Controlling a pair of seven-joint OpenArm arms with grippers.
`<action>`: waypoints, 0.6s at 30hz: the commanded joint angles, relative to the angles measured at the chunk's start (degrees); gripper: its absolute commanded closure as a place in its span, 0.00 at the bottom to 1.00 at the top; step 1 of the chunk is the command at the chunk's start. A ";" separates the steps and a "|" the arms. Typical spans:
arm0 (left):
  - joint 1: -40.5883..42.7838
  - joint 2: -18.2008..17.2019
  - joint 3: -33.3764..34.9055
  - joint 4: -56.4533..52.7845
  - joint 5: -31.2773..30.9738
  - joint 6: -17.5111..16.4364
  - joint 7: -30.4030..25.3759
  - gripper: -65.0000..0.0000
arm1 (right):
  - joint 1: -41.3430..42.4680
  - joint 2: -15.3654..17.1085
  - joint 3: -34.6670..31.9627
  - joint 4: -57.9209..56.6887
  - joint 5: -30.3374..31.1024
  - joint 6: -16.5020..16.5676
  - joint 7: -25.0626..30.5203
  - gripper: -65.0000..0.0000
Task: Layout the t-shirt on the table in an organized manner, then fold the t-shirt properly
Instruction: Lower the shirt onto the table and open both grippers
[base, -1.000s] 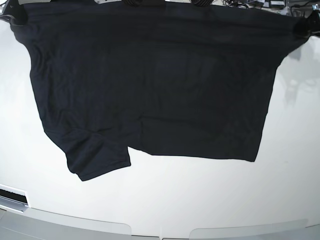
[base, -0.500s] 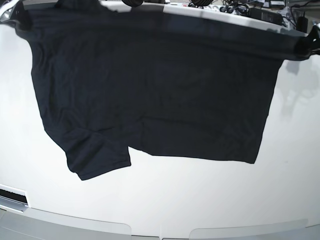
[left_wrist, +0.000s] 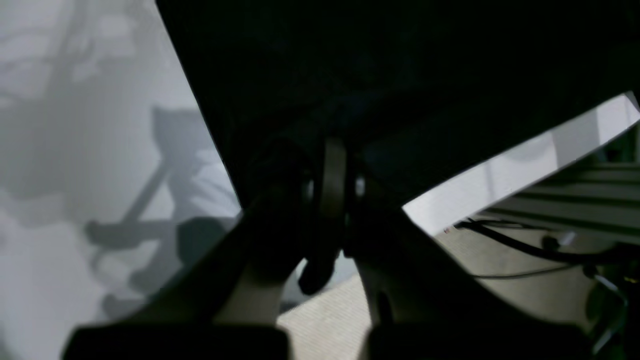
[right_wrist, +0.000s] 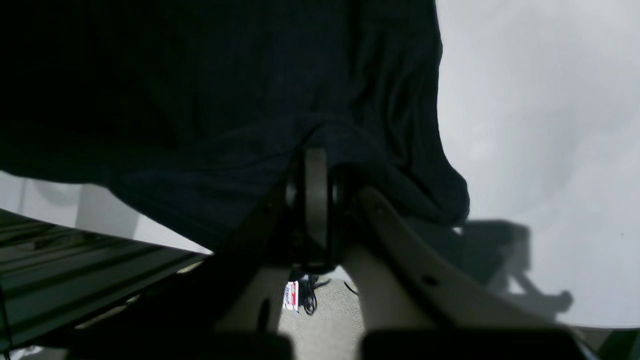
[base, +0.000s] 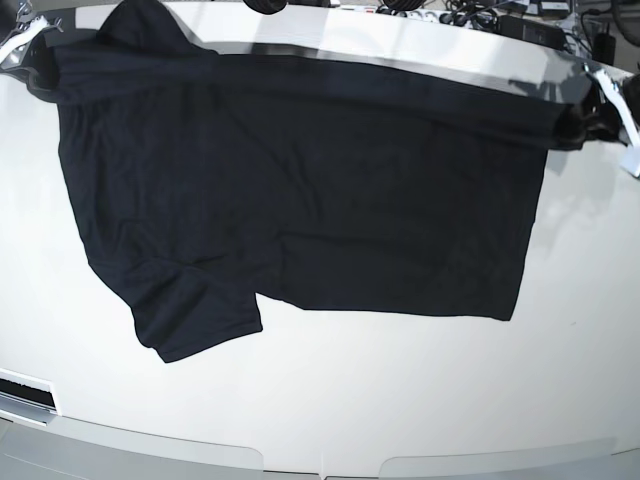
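Shirt (base: 300, 190) lies spread on the table (base: 400, 400), long axis running left to right, far edge lifted off the surface. One sleeve sticks out toward the near left; the near hem runs fairly straight on the right half.

Left gripper (left_wrist: 334, 200): wrist view shows both fingers pressed together with a fold of black cloth pinched between them, at the shirt's far right corner. In the base view that corner sits at the far right, close to the table edge.

Right gripper (right_wrist: 316, 200): same picture, fingers pinched on bunched cloth at the far left corner. A lump of fabric hangs just right of the fingers in that view.

The cloth spans taut between the two grips along the far side. From both sets of fingers the body of the shirt lies toward the near side, resting on the table.

My read: layout step, not yet folding. The next move turns on both corners going down together, in line with the long axis, so the far edge lands flat. Neither arm is nearer; each holds its own corner.

No containers in view.
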 joint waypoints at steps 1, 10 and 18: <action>-0.24 -1.09 -0.44 0.50 -0.72 -0.30 -1.11 1.00 | -0.31 0.68 0.52 0.55 1.01 0.10 1.25 1.00; -1.09 -0.96 -0.44 0.37 -0.46 -0.30 -1.33 1.00 | 0.61 0.68 0.42 0.55 1.25 0.10 1.27 1.00; -1.11 -0.94 -0.46 0.37 -0.50 -0.30 -4.31 0.54 | 0.59 0.70 0.44 0.55 0.98 -3.15 1.25 0.50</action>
